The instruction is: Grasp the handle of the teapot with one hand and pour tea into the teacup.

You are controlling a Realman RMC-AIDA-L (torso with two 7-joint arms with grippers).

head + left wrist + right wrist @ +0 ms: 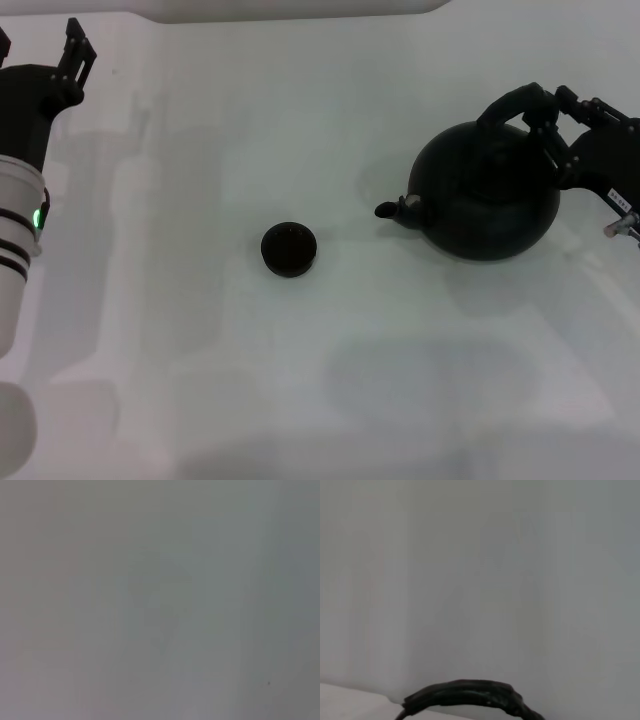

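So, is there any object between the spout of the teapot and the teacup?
No. In the head view, only bare white table lies between the teapot spout and the teacup.

One teapot (490,195) with one handle (515,103), one teacup (289,248), and two grippers, left gripper (75,50) and right gripper (555,115), on one table (300,400).

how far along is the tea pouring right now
Late stage. Done: the right gripper has reached the thick black arched handle of the round matte black teapot; whether it is clamped cannot be told. The pot looks upright on the white table, spout facing the small black teacup. Left: letting go of the handle, if it is clamped, and withdrawing. The left gripper is parked far left.
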